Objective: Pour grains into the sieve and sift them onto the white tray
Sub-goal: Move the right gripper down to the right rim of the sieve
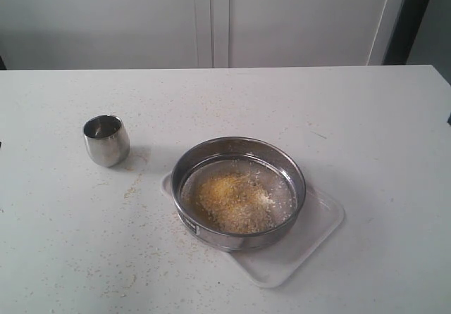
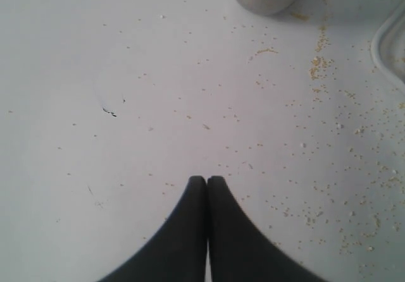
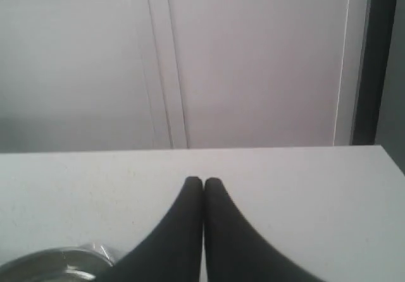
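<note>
Left gripper (image 2: 207, 179), right gripper (image 3: 203, 181) both sitting closed, gripping nothing. Sieve (image 1: 232, 242) resting near white tray (image 1: 313, 235) edge; shaking risking grains (image 1: 232, 203) spilling onto table (image 1: 373, 131).

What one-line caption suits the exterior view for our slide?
Grains heaped in the sieve on the white tray, steel cup standing apart.

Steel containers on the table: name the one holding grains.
The sieve, wide and shallow on the white tray, holds the grains; the small cup stands apart, seemingly empty.
</note>
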`<state>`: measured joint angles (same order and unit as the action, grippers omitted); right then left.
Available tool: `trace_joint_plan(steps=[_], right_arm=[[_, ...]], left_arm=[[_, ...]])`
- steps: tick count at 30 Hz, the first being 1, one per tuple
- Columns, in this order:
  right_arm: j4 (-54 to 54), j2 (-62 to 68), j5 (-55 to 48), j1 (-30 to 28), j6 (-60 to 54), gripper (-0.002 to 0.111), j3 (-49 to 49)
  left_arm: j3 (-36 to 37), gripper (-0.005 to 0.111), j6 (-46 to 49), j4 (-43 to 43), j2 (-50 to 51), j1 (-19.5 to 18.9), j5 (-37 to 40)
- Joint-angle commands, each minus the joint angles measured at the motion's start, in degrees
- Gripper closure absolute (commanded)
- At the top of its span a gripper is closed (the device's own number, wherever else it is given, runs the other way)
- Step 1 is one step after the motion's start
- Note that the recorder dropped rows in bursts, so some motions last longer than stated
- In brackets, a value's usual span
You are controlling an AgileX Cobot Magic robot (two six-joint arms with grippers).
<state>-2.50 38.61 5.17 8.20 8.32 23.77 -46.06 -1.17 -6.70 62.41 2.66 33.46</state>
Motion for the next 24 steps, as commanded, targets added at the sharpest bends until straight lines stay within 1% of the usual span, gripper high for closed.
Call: trace_joint_plan(steps=[1, 2, 6, 9, 13, 18, 24], right_arm=[[-2.3, 7.8, -10.6, 0.6, -2.9, 0.108, 6.5], [-2.3, 10.3, -15.3, 1.3, -4.7, 0.108, 9.0], [-2.1, 15.9, -24.4, 3.2, -9.8, 0.108, 14.6], [-1.8, 20.2, -34.5, 5.9, -14.0, 0.108, 20.2], [-1.0, 25.7, -41.3, 9.8, -16.1, 0.108, 25.8], [-0.6, 31.6, -49.7, 12.3, -16.2, 0.108, 31.2], [0.0, 38.7, -56.7, 14.8, -16.3, 0.108, 37.5]], left_arm=[[0.4, 0.107, 0.0, -0.3, -0.5, 0.4, 0.7], [0.4, 0.107, 0.0, -0.3, -0.5, 0.4, 0.7], [0.4, 0.107, 0.0, -0.3, -0.5, 0.4, 0.7], [0.4, 0.107, 0.0, -0.3, -0.5, 0.4, 0.7], [0.4, 0.107, 0.0, -0.3, -0.5, 0.4, 0.7], [0.4, 0.107, 0.0, -0.3, -0.5, 0.4, 0.7], [0.4, 0.107, 0.0, -0.3, -0.5, 0.4, 0.7]])
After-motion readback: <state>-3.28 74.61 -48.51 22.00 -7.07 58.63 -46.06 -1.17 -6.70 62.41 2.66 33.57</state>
